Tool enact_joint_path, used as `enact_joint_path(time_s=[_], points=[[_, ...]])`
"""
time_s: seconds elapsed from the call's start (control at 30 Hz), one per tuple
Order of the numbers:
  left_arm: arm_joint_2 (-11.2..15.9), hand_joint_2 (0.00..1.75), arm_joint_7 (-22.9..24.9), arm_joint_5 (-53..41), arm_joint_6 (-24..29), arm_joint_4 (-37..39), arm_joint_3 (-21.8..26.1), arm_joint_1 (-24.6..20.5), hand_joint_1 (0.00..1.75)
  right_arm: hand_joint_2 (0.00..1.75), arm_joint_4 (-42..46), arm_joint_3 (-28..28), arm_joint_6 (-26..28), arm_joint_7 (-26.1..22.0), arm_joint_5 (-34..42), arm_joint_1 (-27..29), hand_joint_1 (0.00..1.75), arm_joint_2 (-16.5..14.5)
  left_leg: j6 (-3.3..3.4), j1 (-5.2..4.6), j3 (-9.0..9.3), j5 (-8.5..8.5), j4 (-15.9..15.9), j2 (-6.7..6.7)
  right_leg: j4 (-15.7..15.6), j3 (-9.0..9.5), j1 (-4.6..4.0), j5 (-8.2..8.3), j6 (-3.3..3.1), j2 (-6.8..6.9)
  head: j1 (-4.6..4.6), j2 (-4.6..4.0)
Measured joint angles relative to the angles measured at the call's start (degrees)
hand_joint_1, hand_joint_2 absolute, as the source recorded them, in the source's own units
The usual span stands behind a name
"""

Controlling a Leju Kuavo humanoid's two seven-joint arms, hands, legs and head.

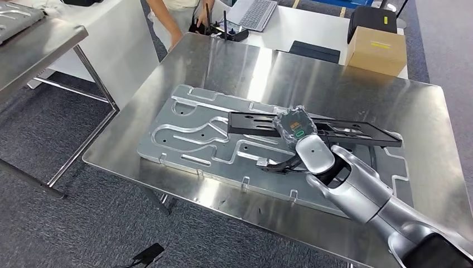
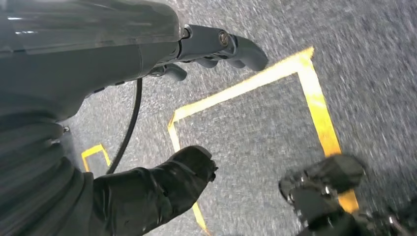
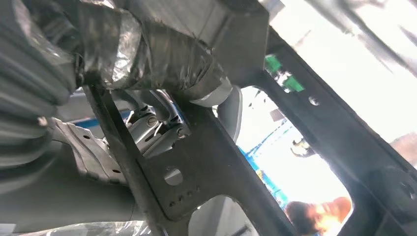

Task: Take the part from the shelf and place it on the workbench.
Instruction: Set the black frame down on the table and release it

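The part (image 1: pixel 357 133) is a long black flat frame with cut-outs. It lies slanted over the grey machined plate (image 1: pixel 189 134) on the steel workbench (image 1: pixel 223 61). My right hand (image 1: pixel 294 127), wrapped in clear film, grips the part near its middle. In the right wrist view the taped thumb (image 3: pixel 162 59) lies across the black frame (image 3: pixel 206 167) with other fingers under it. Whether the part touches the plate I cannot tell. My left hand (image 2: pixel 162 49) hangs over grey carpet, its thumb (image 2: pixel 162 182) apart from the fingers and nothing between them.
A steel shelf (image 1: pixel 33 39) stands at the far left. Behind the workbench a white table carries a cardboard box (image 1: pixel 376 50) and a laptop (image 1: pixel 254 12); a person (image 1: pixel 173 17) stands there. Yellow tape (image 2: pixel 314 98) marks the floor. A cable (image 1: pixel 148 254) lies below the bench.
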State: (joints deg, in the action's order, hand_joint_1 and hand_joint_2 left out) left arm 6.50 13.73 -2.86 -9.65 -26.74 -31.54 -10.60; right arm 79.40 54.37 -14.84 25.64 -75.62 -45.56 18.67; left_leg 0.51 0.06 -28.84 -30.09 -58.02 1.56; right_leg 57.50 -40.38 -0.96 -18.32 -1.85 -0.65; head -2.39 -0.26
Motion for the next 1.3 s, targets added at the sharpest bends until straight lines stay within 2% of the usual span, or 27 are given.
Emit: enact_joint_path(time_s=[0.07,0.1,0.17,0.2,0.23,0.27,0.3,0.33,0.37,0.43,0.57,0.63,0.73,0.93,1.0,1.03,1.07,1.17,1.2,1.23,1.27,1.3], points=[[0.08,1.75,-0.27,0.61,0.02,0.05,0.00,-0.09,0.00,0.00,-0.84,0.03,-0.29,-0.01,0.01,0.09,0.00,-0.71,-0.54,0.05,-1.36,-0.17,-2.93,-0.35,-0.56,1.00,0.23,-0.36,-0.53,0.01,0.03,0.00],[0.09,1.75,-0.45,0.92,-0.11,0.07,0.00,-0.12,0.00,0.00,-1.28,0.05,-0.43,-0.04,0.03,0.17,0.00,-0.98,-0.82,0.13,-3.05,-0.91,-5.84,-0.54,-0.77,1.42,0.32,-0.57,-0.75,0.03,-0.01,0.00],[0.07,1.75,-0.75,1.47,-0.59,0.13,0.00,-0.06,0.00,0.00,-2.03,0.14,-0.64,-0.17,0.12,0.65,0.00,-1.36,-1.40,0.26,-7.53,-3.68,-12.47,-0.76,-0.77,1.85,0.31,-1.07,-1.10,0.04,-0.02,0.00],[0.09,1.75,-0.83,1.65,-0.79,0.17,0.00,0.05,0.00,0.00,-2.28,0.22,-0.64,-0.28,0.17,0.98,0.00,-1.50,-1.60,0.31,-9.50,-4.78,-14.69,-0.80,-0.66,1.96,0.29,-1.33,-1.14,-0.01,-0.03,0.00],[0.10,1.75,-0.86,1.76,-0.80,0.24,0.00,0.17,0.00,0.00,-2.51,0.30,-0.64,-0.38,0.20,1.26,0.00,-1.65,-1.68,0.32,-10.73,-4.85,-15.30,-0.83,-0.49,2.04,0.28,-1.59,-1.15,-0.09,-0.04,0.00],[0.12,1.75,-0.86,1.84,-0.64,0.31,0.00,0.26,0.00,0.00,-2.75,0.37,-0.67,-0.45,0.21,1.43,0.00,-1.77,-1.65,0.32,-10.99,-3.56,-13.99,-0.85,-0.25,2.12,0.27,-1.86,-1.11,-0.18,-0.05,0.00],[0.13,1.75,-0.86,2.02,-0.42,0.36,0.00,0.30,0.00,0.00,-2.96,0.41,-0.70,-0.47,0.22,1.52,0.00,-1.86,-1.48,0.30,-10.32,-1.17,-10.97,-0.86,0.01,2.22,0.26,-2.13,-1.03,-0.26,-0.05,0.00],[0.14,1.31,-0.86,2.34,-0.15,0.39,0.00,0.26,0.00,0.00,-3.15,0.43,-0.74,-0.45,0.22,1.55,0.00,-1.93,-1.15,0.23,-9.06,1.51,-6.93,-0.86,0.23,2.32,0.25,-2.37,-0.93,-0.30,-0.05,0.00],[0.14,0.87,-0.87,2.70,0.05,0.43,0.00,0.20,0.00,0.00,-3.29,0.43,-0.77,-0.43,0.23,1.55,0.00,-1.97,-0.80,0.06,-7.96,3.28,-3.49,-0.88,0.39,2.43,0.21,-2.51,-0.79,-0.31,-0.01,0.00],[0.14,0.00,-0.87,3.27,0.27,0.46,0.00,0.05,0.00,0.00,-3.49,0.43,-0.76,-0.36,0.25,1.59,0.00,-1.99,-0.02,-0.33,-6.75,4.43,0.04,-0.88,0.49,2.43,0.19,-2.69,-0.34,-0.37,-0.03,0.00],[0.16,0.00,-0.40,2.53,1.19,0.74,0.00,0.12,0.00,0.00,-3.63,0.34,-0.97,0.39,2.08,1.72,0.00,-1.99,-0.04,-0.32,-6.35,5.43,0.43,-0.92,0.67,2.43,0.08,-3.32,-0.23,-0.37,0.03,0.00],[0.15,0.00,-0.14,2.04,2.00,0.89,0.00,0.10,0.00,0.00,-3.63,0.09,-1.07,0.81,4.38,1.71,0.00,-2.02,0.16,-0.50,-6.34,5.44,0.42,-0.92,0.59,2.48,0.23,-3.10,0.24,-0.36,0.02,0.00],[0.14,0.00,0.44,1.26,3.09,1.35,0.00,0.13,0.00,0.00,-3.45,-0.42,-0.61,1.35,6.92,1.67,0.00,-2.08,0.38,-0.58,-6.34,5.43,0.40,-0.90,0.45,2.59,0.39,-3.05,0.41,-0.33,0.03,0.00],[0.20,0.00,1.91,-1.76,6.52,2.04,0.00,0.48,0.00,0.00,2.32,-2.04,0.33,3.78,9.72,1.38,0.00,-1.81,1.24,-1.01,-6.37,5.14,0.03,-0.90,0.19,2.70,0.74,-2.93,1.30,-0.58,0.00,0.00],[0.30,0.00,2.46,-2.70,7.66,2.04,0.00,0.53,0.00,0.00,5.70,-3.03,0.82,4.80,10.04,1.08,0.00,-1.34,1.71,-0.83,-6.01,5.62,0.61,-1.10,0.32,2.80,0.78,-3.11,1.65,-0.64,0.00,0.00],[0.33,0.00,2.68,-3.08,8.05,2.04,0.00,0.54,0.00,0.00,7.48,-3.50,1.12,5.31,9.93,0.94,0.00,-0.99,1.97,-0.65,-5.74,5.98,1.08,-1.26,1.05,2.64,0.78,-3.89,1.85,-0.54,0.02,0.00],[0.34,0.00,2.86,-3.40,8.36,2.04,0.00,0.55,0.00,0.00,9.19,-3.91,1.44,5.77,9.67,0.85,0.00,-0.64,2.21,-0.45,-5.50,6.32,1.54,-1.41,2.83,2.06,0.81,-5.39,2.06,-0.41,0.08,0.00],[0.34,0.00,3.40,-4.33,9.07,2.04,0.00,0.72,0.00,0.00,13.30,-4.75,2.22,7.27,8.83,0.99,0.00,0.32,2.40,-0.21,-5.39,6.56,1.80,-1.60,12.99,-1.72,1.31,-11.38,2.69,-0.09,0.19,0.00],[0.34,0.00,3.60,-4.68,9.25,2.04,0.00,0.81,0.00,0.00,14.32,-4.97,2.48,8.04,8.56,1.26,0.00,0.57,2.39,-0.13,-5.45,6.55,1.71,-1.65,15.31,-2.47,1.55,-12.12,2.97,-0.04,0.19,0.00],[0.33,0.00,3.83,-5.07,9.39,2.04,0.00,0.89,0.00,0.00,15.19,-5.27,2.78,8.87,8.27,1.64,0.00,0.78,2.32,0.01,-5.53,6.51,1.57,-1.71,15.72,-2.29,1.81,-11.80,3.27,0.04,0.20,0.00],[0.31,0.00,4.05,-5.45,9.51,2.04,0.00,0.95,0.00,0.00,16.02,-5.64,3.29,9.83,7.88,2.05,0.00,0.92,2.16,0.20,-5.65,6.43,1.34,-1.75,14.02,-1.04,2.09,-10.56,3.58,0.16,0.19,0.00],[0.28,0.00,4.25,-5.75,9.62,2.03,0.00,0.97,0.00,0.00,16.66,-6.04,3.90,10.64,7.51,2.39,0.00,0.96,1.86,0.43,-5.81,6.28,0.95,-1.77,10.50,1.19,2.39,-8.90,3.92,0.36,0.21,0.00]])
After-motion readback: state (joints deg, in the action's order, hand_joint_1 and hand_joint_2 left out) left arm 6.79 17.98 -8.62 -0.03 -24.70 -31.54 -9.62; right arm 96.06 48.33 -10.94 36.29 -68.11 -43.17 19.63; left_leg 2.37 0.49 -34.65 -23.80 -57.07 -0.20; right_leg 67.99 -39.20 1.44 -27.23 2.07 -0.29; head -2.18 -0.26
